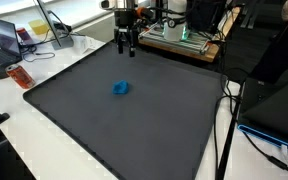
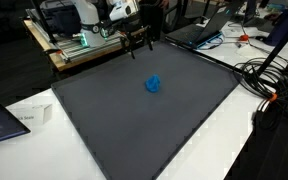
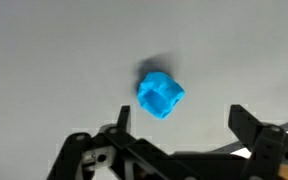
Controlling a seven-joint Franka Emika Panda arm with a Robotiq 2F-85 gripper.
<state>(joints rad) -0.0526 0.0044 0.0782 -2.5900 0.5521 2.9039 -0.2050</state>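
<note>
White table [image 1: 29, 130], one: top largely covered by a dark grey mat [image 1: 134, 130], laid flat. On the mat, near its middle: one small blue object [image 1: 121, 88], apart from all else. On the bare white margin: one reddish can [image 1: 20, 76] just beside a mat corner; black cables [image 2: 269, 85] along another edge.

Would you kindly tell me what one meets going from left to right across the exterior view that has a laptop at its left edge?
Laptop → small red item → blue object → black cables
</note>
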